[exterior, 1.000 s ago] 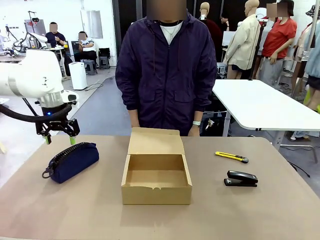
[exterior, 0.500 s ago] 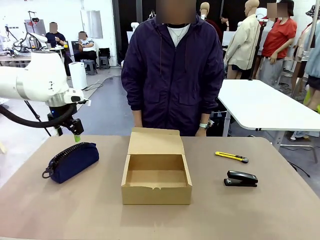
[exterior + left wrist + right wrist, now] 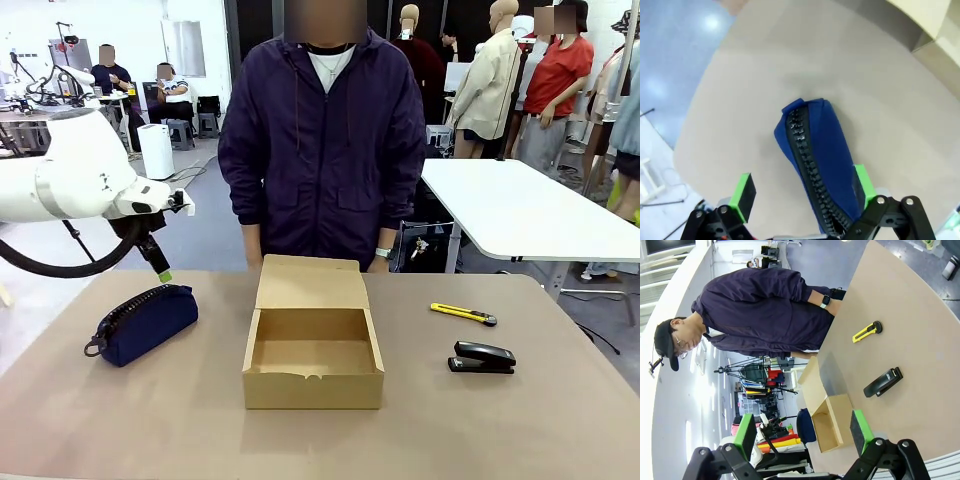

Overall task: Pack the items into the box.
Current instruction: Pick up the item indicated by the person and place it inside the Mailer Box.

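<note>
Centrally, box (image 3: 312,390) between pouch (image 3: 145,323) and knife (image 3: 462,313), stapler (image 3: 482,357); person (image 3: 320,140) behind; left fingers (image 3: 743,190), right fingers (image 3: 860,431) spread

I'm running this from afar in a robotics lab: my white arm (image 3: 70,180) hangs over a tan table (image 3: 500,430), a white work table (image 3: 510,210) stands behind, and seated people (image 3: 172,92) sit across an open grey floor (image 3: 200,225).

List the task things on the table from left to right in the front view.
dark navy pouch → open cardboard box → yellow utility knife → black stapler
</note>
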{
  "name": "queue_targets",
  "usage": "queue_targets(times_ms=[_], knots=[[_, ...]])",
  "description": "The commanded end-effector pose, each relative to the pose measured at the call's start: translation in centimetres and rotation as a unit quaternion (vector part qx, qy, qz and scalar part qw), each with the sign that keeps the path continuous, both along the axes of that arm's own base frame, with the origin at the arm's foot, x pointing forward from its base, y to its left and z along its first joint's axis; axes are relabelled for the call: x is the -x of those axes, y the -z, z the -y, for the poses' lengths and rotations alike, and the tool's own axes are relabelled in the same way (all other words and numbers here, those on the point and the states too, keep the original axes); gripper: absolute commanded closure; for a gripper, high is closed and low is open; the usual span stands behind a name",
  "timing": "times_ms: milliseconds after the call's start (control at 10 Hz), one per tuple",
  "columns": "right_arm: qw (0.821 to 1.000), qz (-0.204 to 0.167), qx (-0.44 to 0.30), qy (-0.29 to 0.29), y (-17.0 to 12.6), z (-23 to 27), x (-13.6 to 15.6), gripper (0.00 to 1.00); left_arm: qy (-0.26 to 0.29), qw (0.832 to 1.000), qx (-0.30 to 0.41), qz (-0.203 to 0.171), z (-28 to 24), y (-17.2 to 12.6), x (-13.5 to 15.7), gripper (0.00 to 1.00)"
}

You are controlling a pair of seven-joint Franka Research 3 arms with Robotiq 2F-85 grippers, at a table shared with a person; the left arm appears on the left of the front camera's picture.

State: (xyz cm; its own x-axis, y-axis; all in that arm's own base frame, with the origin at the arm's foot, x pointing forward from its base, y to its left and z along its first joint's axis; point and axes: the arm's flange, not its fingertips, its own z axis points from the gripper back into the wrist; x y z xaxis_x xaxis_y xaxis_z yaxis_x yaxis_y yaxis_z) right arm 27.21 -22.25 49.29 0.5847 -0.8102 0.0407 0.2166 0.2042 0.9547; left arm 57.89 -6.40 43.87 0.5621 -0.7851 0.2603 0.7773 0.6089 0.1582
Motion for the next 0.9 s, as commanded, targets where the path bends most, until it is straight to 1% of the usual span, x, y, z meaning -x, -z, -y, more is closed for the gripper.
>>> queue_targets(times_ms=[0, 100, 200, 300, 500, 600, 700, 800], knots=[[1.0, 0.015, -0.003, 0.001, -0.1, 0.1, -0.3, 0.0, -0.042, 0.999, -0.013, -0.004, 0.0, -0.4, -0.3, 0.0], [1.0, 0.015, -0.003, 0.001, -0.1, 0.1, -0.3, 0.0, 0.0, 1.0, 0.0, 0.0, 0.0, 0.0, 0.0, 0.0], [1.0, 0.015, -0.003, 0.001, -0.1, 0.1, -0.3, 0.0, -0.019, 0.999, -0.018, -0.044, -0.6, 0.9, -0.7, 0.0], [1.0, 0.015, -0.003, 0.001, -0.1, 0.1, -0.3, 0.0, -0.005, 0.998, -0.007, -0.065, -0.6, 2.3, -0.8, 0.0], [1.0, 0.015, -0.003, 0.001, -0.1, 0.1, -0.3, 0.0, -0.032, 0.997, 0.02, -0.073, -1.2, 5.1, -0.7, 0.0], [1.0, 0.015, -0.003, 0.001, -0.1, 0.1, -0.3, 0.0, -0.031, 0.995, 0.029, -0.087, -1.3, 6.5, -0.7, 0.0], [1.0, 0.015, -0.003, 0.001, -0.1, 0.1, -0.3, 0.0, -0.039, 0.992, 0.03, -0.113, -1.5, 8.0, -0.9, 0.0], [1.0, 0.015, -0.003, 0.001, -0.1, 0.1, -0.3, 0.0, -0.047, 0.992, 0.028, -0.116, -1.7, 9.1, -1.2, 0.0]])
